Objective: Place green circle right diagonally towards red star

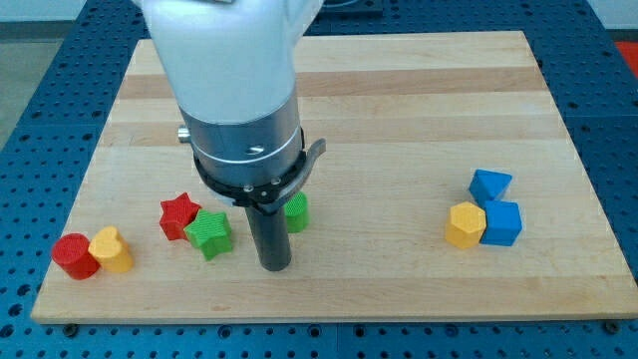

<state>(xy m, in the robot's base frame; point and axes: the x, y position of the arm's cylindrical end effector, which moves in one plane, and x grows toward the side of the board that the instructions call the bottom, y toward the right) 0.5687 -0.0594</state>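
The green circle (pixel 296 211) sits just right of my rod, partly hidden behind it. The red star (pixel 178 215) lies to the left, touching a green star (pixel 209 233) at its lower right. My tip (pixel 273 265) rests on the board just below and left of the green circle, right of the green star. The arm's white and grey body fills the view's top centre.
A red cylinder (pixel 74 256) and a yellow block (pixel 112 249) sit together at the lower left. At the right, a yellow hexagon (pixel 465 224), a blue cube (pixel 501 223) and a blue triangle (pixel 489 184) cluster together. The wooden board (pixel 419 100) ends close below the blocks.
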